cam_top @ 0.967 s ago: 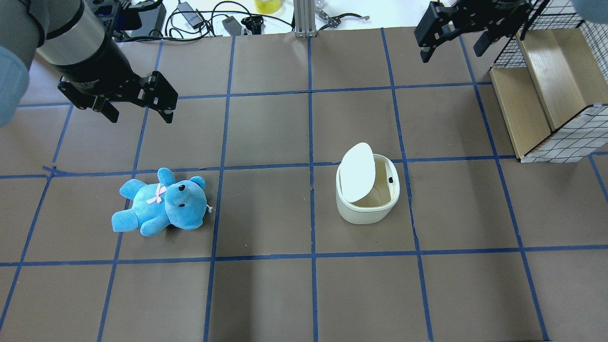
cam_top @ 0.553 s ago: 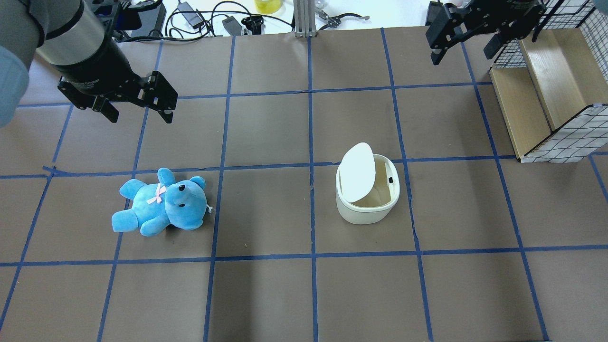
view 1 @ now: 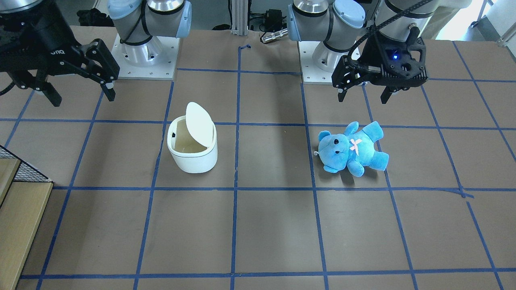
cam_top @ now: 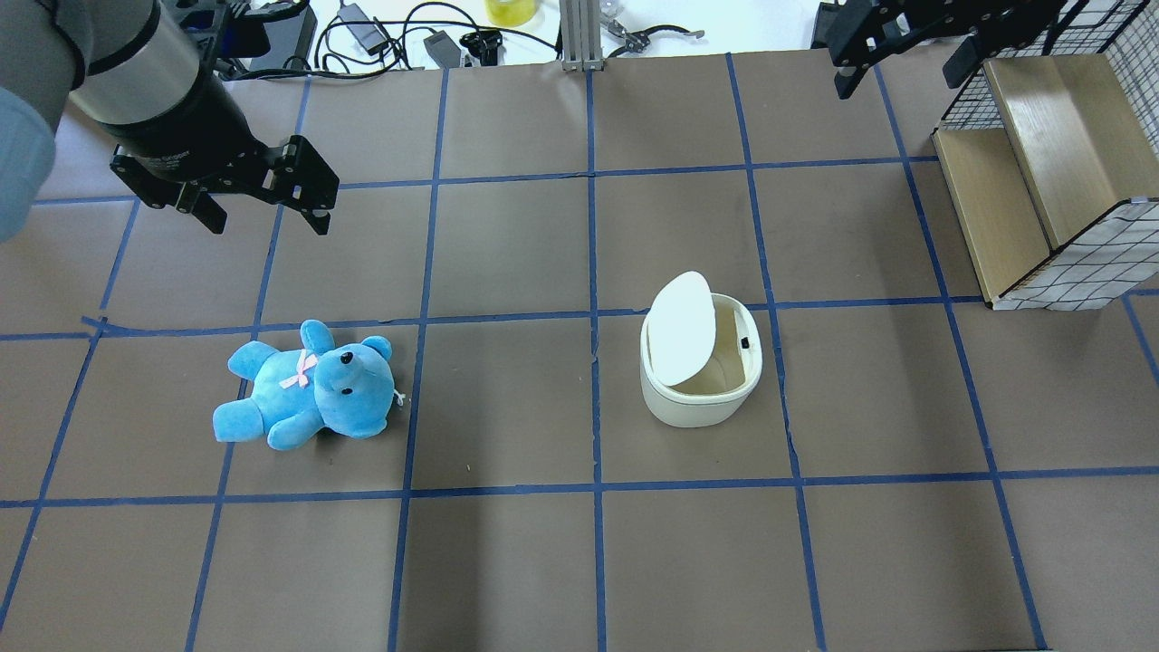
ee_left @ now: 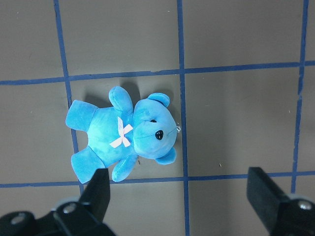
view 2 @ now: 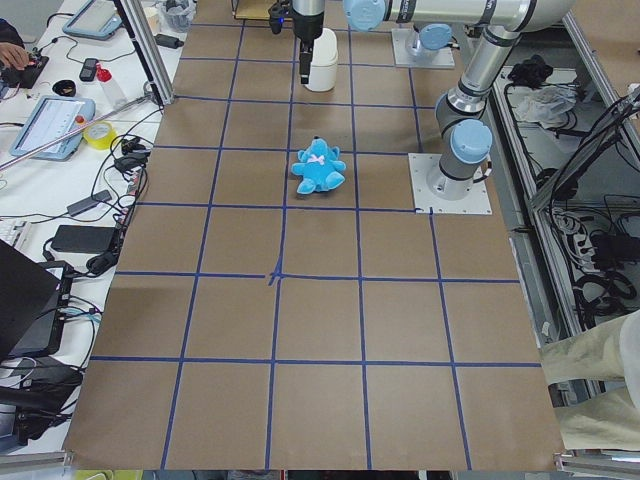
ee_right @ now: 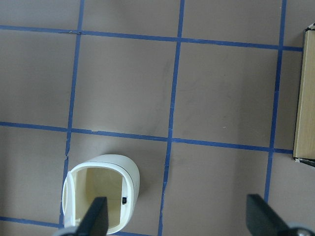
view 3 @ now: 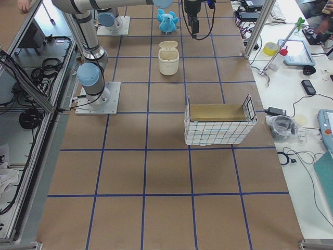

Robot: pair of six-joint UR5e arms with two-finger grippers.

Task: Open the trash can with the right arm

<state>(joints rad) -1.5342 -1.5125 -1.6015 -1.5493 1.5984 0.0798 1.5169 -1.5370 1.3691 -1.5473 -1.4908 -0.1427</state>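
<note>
The white trash can point(cam_top: 702, 389) stands right of the table's middle with its oval lid point(cam_top: 681, 328) tipped up and its tan inside showing. It also shows in the front view point(view 1: 192, 157) and the right wrist view point(ee_right: 129, 179). My right gripper point(cam_top: 905, 63) is open and empty, high above the far right of the table, well away from the can; it also shows in the front view point(view 1: 80, 94). My left gripper point(cam_top: 267, 213) is open and empty, above and behind the blue teddy point(cam_top: 308, 385).
A wire-mesh crate with wooden boards point(cam_top: 1041, 163) stands at the right edge, close to my right gripper. Cables and tools lie beyond the far edge. Blue tape lines grid the brown table.
My right gripper has moved toward the far right, away from the trash can. The lid stays tipped up. The left arm and the teddy have not moved.
</note>
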